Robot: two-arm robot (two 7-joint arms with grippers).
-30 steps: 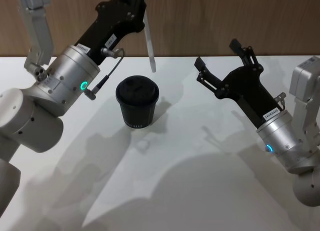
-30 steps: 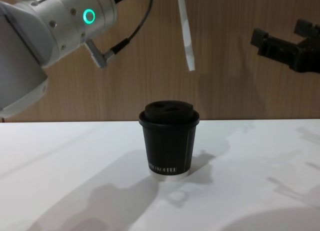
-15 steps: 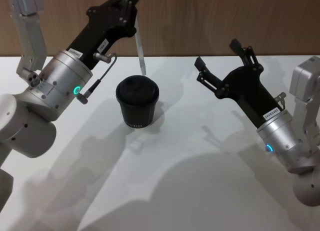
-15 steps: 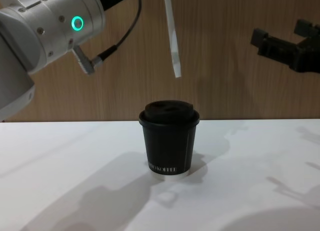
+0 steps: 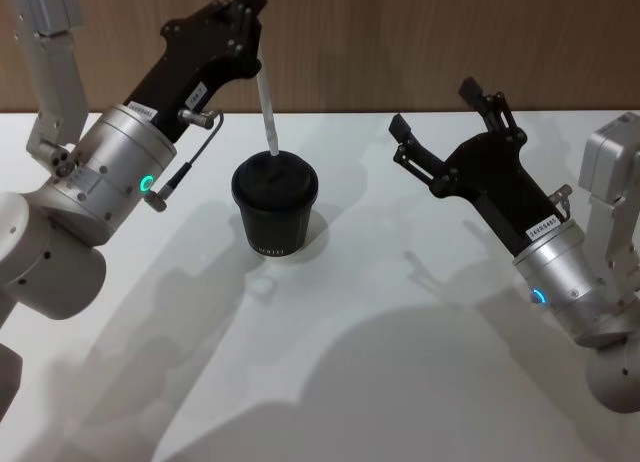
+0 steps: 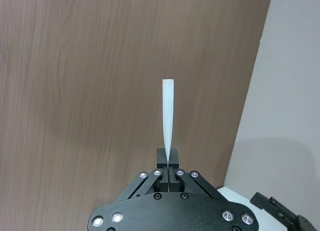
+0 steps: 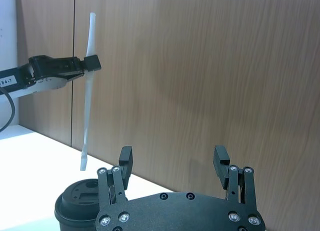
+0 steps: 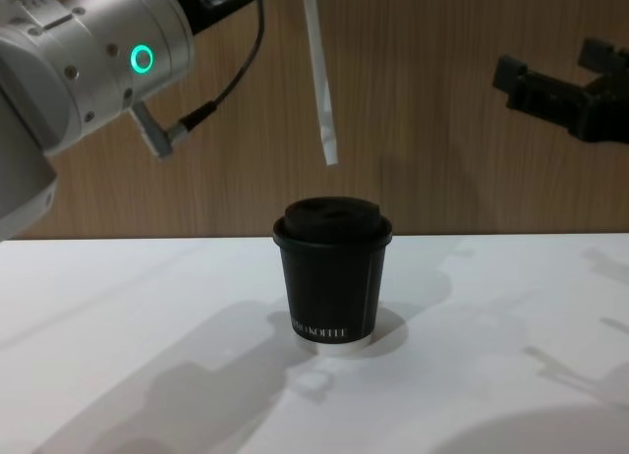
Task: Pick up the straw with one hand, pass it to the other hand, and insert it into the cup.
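Note:
My left gripper (image 5: pixel 247 4), black on a silver wrist with a green ring, is shut on the upper part of the white straw (image 5: pixel 266 102). The straw (image 8: pixel 319 81) hangs nearly upright, slightly tilted, its lower tip a short way above the domed lid of the black cup (image 8: pixel 331 277). The cup (image 5: pixel 275 207) stands upright on the table. In the left wrist view the straw (image 6: pixel 168 116) sticks out from between the closed fingertips. My right gripper (image 5: pixel 435 110) hovers open and empty to the right of the cup, and its wrist view shows its own fingers (image 7: pixel 125 161) spread wide.
A white table (image 5: pixel 400 362) carries the cup, and a wood-panelled wall (image 8: pixel 442 130) rises directly behind it. A dark cable (image 8: pixel 211 105) loops from my left wrist. Open tabletop lies in front of and to both sides of the cup.
My left gripper has carried the straw leftward and down, bringing its lower tip from above the right side of the cup to just above the lid. The right arm has not moved.

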